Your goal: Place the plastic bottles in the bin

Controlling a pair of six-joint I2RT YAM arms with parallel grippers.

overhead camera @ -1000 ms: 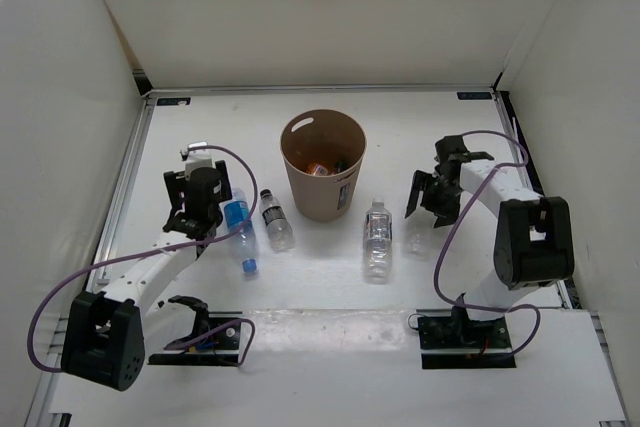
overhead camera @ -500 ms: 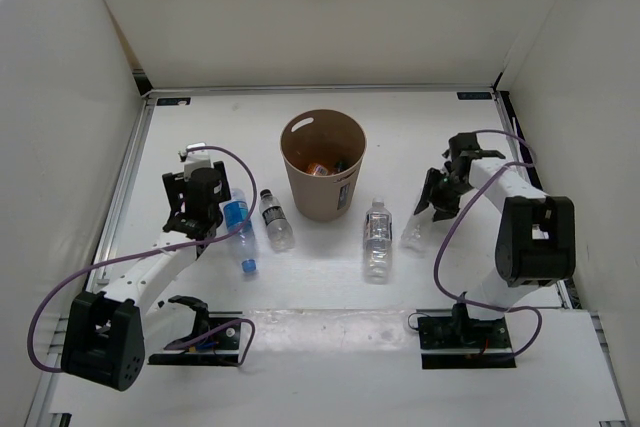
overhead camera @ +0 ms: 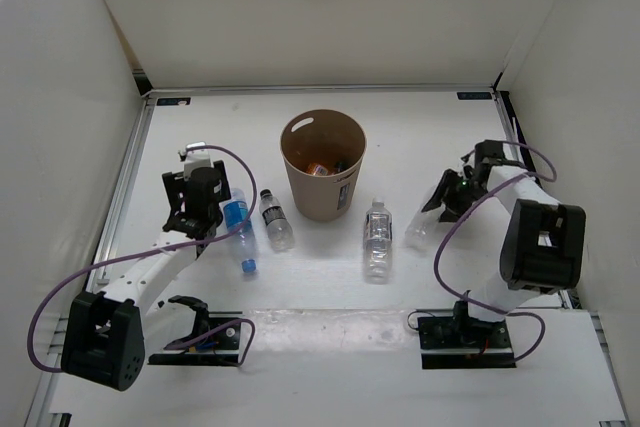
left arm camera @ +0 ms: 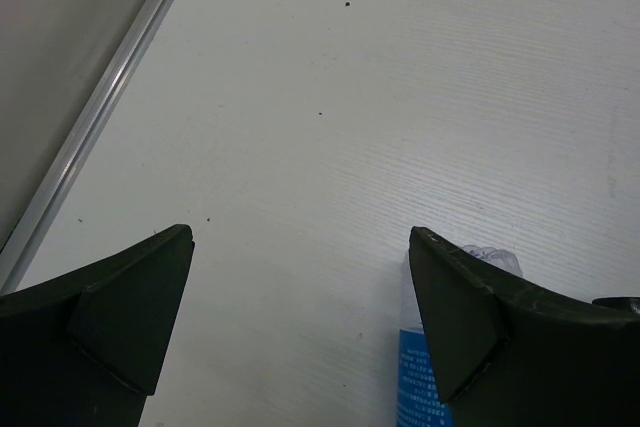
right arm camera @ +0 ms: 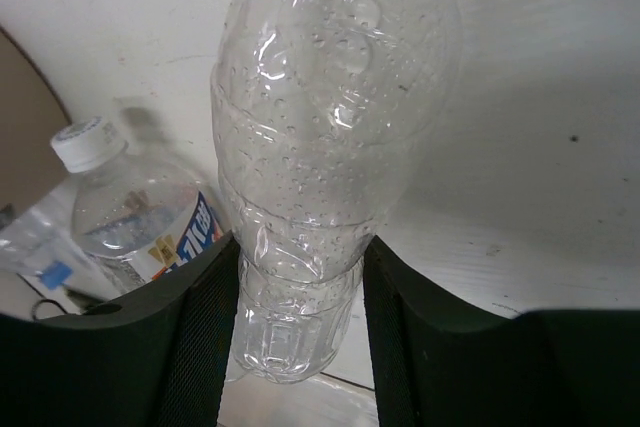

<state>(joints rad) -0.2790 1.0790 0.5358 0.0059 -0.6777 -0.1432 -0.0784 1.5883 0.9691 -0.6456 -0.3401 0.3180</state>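
My right gripper is clamping a clear bottle, whose lower end is showing between my pads near the frame's bottom. Overhead, that bottle is barely showing against the white table, right of centre. The overhead view is showing the bin, at centre. My left gripper is hanging wide, with a blue bottle cut off at lower right.

Four bottles show: a blue-tinted bottle, a dark-capped bottle, a white-capped bottle, a clear bottle; and one bin.
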